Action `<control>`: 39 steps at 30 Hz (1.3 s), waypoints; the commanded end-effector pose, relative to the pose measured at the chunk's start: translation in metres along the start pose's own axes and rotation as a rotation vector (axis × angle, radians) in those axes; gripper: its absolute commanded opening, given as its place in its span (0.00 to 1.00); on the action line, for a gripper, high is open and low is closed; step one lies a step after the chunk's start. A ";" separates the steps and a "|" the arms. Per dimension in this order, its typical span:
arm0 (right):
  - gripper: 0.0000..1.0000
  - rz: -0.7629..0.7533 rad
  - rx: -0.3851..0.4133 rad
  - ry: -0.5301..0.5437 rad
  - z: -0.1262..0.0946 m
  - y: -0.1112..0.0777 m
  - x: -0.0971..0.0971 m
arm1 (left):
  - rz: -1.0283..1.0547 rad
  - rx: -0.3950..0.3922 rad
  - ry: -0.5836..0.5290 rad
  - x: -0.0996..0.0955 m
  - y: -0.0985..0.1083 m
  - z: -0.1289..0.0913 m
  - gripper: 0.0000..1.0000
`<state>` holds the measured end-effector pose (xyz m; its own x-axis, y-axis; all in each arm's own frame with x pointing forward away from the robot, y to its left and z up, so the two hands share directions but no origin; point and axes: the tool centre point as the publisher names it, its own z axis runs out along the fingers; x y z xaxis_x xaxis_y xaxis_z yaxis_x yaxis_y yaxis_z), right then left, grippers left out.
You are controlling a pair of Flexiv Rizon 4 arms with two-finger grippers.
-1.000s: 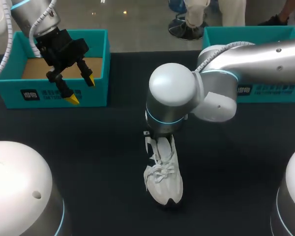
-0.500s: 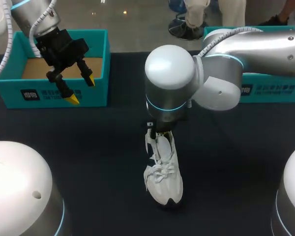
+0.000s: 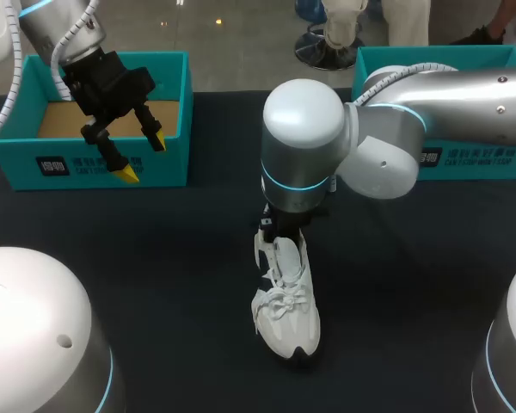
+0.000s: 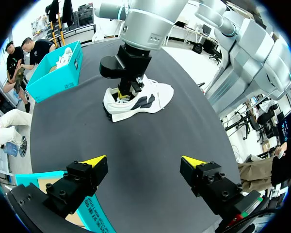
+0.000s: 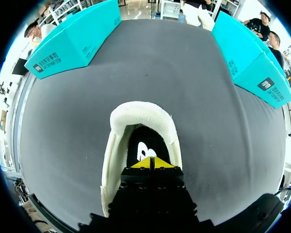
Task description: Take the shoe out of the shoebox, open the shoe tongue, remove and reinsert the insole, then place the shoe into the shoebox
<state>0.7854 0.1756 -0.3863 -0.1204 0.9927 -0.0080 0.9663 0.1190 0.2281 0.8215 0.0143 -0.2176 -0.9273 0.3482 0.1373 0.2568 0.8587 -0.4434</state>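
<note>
Dipping into the mouth of the shoe [image 5: 140, 114], the right claw [image 5: 153, 162] is pointing straight down with its two yellow tips pressed together, narrow, just above the dark insole [image 5: 144, 145]; whether it is pinching the insole's edge or only air, I cannot tell, since the tips are hiding the contact. The shoe is lying out of its box, upright on its sole near the middle of the black table [image 3: 155, 249], with its heel under the right arm's wrist and its laces and toe pointing toward the robot. The left claw [image 3: 142, 157] is hanging wide open and holding nothing, well apart from the shoe, in front of the near wall of the teal shoebox [image 3: 103, 163] on the left side, whose brown cardboard floor is showing. A second teal box [image 3: 430, 56] is sitting at the far right, partly behind the right arm. The step in hand is looking like pulling the insole. The risk is coming from the shoe being held by nothing: if the insole is sticking or catching under the tongue, a lift by the right claw is likely dragging the whole shoe up or tipping it onto its side. A pinch that is too shallow is likely slipping off and leaving the insole in place.
</note>
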 end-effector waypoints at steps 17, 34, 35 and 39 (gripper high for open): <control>0.00 0.012 0.005 0.037 -0.001 -0.003 0.005 | 0.000 -0.002 0.001 0.000 0.000 0.000 1.00; 0.00 -0.025 0.031 0.041 -0.006 0.012 0.003 | 0.000 -0.002 0.001 0.000 0.000 0.000 1.00; 0.00 -0.026 0.041 0.047 -0.001 0.011 0.004 | 0.000 -0.002 0.001 0.000 0.000 0.000 1.00; 0.00 -0.030 0.080 0.070 0.018 0.007 0.007 | 0.000 -0.002 0.001 0.000 0.000 0.000 1.00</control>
<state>0.7873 0.1784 -0.3800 -0.1568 0.9868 0.0393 0.9741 0.1480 0.1710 0.8215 0.0143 -0.2176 -0.9273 0.3482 0.1374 0.2568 0.8587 -0.4434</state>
